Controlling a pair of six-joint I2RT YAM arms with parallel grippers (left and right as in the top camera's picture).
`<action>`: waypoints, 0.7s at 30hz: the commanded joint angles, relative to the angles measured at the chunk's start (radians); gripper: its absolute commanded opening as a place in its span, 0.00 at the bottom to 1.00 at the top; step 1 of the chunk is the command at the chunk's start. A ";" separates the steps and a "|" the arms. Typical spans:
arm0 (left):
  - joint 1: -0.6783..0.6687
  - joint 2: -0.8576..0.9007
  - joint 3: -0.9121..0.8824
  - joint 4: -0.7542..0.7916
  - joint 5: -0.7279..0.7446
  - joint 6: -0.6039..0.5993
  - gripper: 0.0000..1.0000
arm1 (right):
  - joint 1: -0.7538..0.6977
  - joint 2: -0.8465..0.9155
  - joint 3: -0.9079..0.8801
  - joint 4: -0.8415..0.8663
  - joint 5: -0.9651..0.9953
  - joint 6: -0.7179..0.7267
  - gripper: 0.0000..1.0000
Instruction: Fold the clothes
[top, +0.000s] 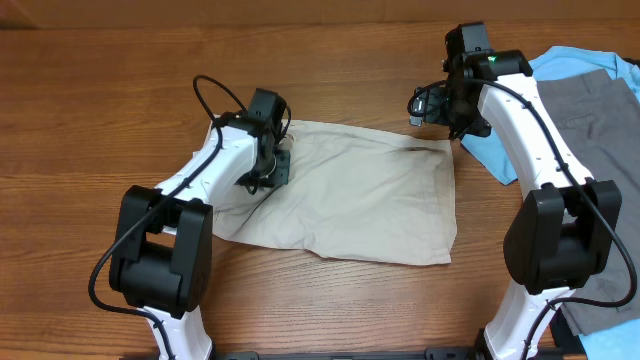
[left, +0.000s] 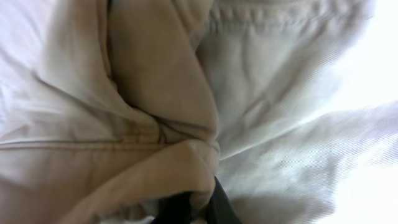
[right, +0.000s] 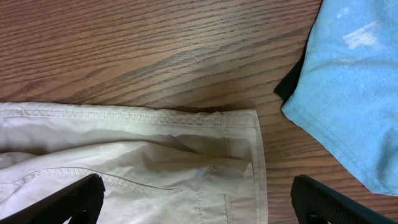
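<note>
The pale shorts (top: 370, 195) lie spread out in the middle of the brown table (top: 100, 90), between the two arms. They make one wide shape. It is mostly flat, with a few soft wrinkles.

The left claw (top: 268, 168) is down on the left end of the shorts. It is clenched, and it pinches a bunch of the cloth. The left wrist view shows only the shorts (cream cloth, seams and folds fill the whole picture). There the cloth humps up and wraps over a dark fingertip (left: 219, 202) at the bottom edge.

The right claw (top: 440, 105) is at the far right corner of the shorts. It is released, with its two fingers spread wide and nothing held between them. In the right wrist view one black finger (right: 74, 199) shows over the shorts. The other shows past the right edge of the shorts, over bare wood. The stitched corner of the shorts lies between them. The claw does not touch the cloth.

A blue shirt (top: 560, 65) lies just to the right of that corner, with a thin strip of wood between it and the shorts. Grey trousers (top: 600, 120) lie on top of the shirt, farther from the shorts.
</note>
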 joint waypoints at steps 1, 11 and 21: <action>0.002 0.023 0.045 -0.009 -0.025 -0.044 0.08 | -0.001 -0.031 0.004 0.003 0.006 0.002 1.00; 0.000 0.023 0.043 -0.032 -0.025 -0.046 0.04 | -0.001 -0.031 0.004 0.003 0.006 0.002 1.00; 0.000 0.023 0.043 -0.034 -0.025 -0.046 0.04 | -0.001 -0.031 0.004 0.007 -0.004 0.003 1.00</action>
